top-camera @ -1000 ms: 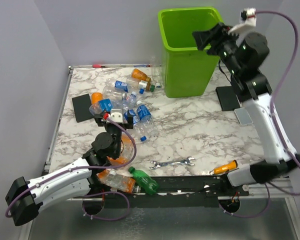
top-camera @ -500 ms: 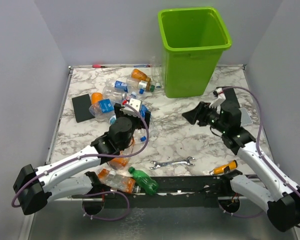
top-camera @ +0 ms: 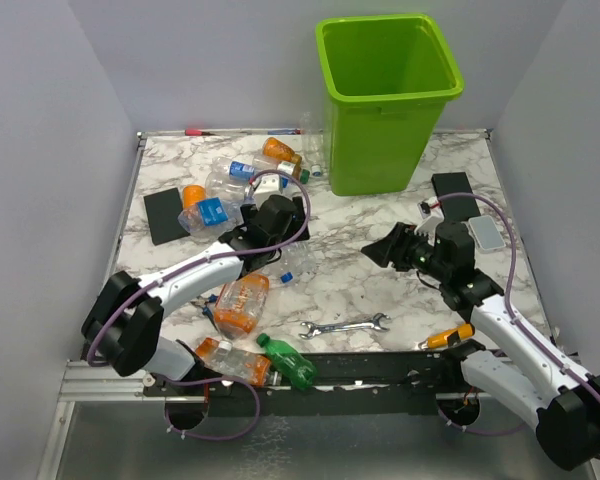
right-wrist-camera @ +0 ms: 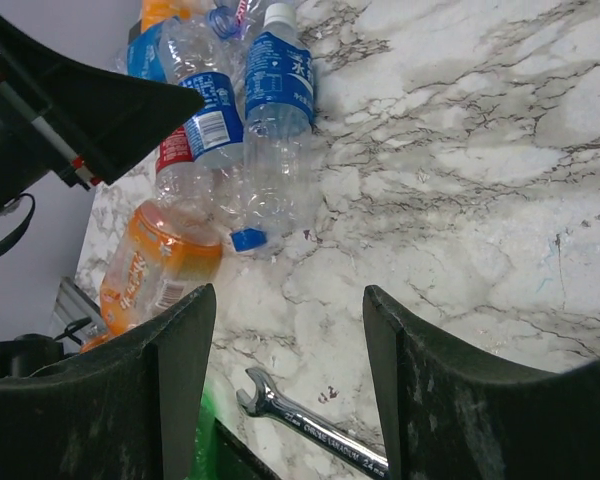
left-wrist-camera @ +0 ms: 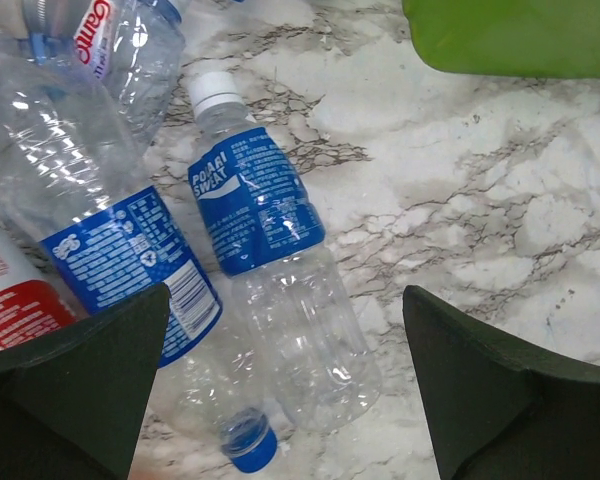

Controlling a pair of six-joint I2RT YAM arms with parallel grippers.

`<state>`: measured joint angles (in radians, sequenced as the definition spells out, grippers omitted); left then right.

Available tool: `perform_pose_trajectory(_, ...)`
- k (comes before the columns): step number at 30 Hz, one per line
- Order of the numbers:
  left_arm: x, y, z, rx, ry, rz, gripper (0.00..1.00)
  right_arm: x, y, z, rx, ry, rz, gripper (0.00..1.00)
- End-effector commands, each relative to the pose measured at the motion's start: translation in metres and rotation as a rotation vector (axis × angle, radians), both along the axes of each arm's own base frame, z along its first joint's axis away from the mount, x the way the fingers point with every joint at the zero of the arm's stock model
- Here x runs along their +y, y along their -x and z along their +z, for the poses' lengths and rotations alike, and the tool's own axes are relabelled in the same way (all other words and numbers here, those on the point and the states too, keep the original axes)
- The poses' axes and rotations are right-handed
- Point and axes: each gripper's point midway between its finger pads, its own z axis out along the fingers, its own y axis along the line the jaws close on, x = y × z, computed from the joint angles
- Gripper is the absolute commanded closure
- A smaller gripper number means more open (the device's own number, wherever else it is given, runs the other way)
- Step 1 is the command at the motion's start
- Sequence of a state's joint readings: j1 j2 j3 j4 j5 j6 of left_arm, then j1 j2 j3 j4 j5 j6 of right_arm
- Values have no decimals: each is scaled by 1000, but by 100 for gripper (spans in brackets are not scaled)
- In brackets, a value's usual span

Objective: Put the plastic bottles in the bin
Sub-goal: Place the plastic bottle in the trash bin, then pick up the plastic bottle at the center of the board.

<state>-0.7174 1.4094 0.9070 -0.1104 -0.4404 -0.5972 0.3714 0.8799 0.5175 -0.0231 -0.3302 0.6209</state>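
Several plastic bottles (top-camera: 242,182) lie scattered over the left half of the worktop (top-camera: 380,280) in the top view, some close to the lime-green bin (top-camera: 380,140) at the far edge. The left pincer (top-camera: 283,232) hangs over that cluster. The right pincer (top-camera: 385,245) sits mid-worktop, farther off.

Left wrist view: jaws spread wide and empty, straddling a clear Pocari Sweat bottle (left-wrist-camera: 265,210). Its long axis runs between the fingers, white cap away from the wrist, so closure would fall across its width.

Right wrist view: jaws partly parted, nothing held. Bottles lie ahead to the left, with a wrench (right-wrist-camera: 310,420) nearer.

Judgement: the left arm is better placed.
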Motion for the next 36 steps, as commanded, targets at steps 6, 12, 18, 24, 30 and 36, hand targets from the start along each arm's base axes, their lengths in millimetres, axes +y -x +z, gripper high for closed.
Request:
perform_pose_trajectory(6,-6,-13,-25,83,46,145,1,-6,6,3,-7,8,-18,36)
perform_pose_trajectory(12,-4,-22,-47,112,-17,190,1,-7,6,10,-20,11,-22,36)
perform_pose_trajectory(18,-9,-29,-69,156,-73,186,4,-8,7,16,-32,18,-18,36)
perform_pose_trajectory(24,-18,-25,-93,219,-87,145,19,-12,9,18,-42,35,-27,36)
perform_pose_trajectory(30,-25,-22,-93,229,-76,98,41,-16,11,20,-51,55,-35,36)
perform_pose_trajectory(36,-40,-23,-49,151,-11,-9,55,-18,11,36,-89,49,-42,31)
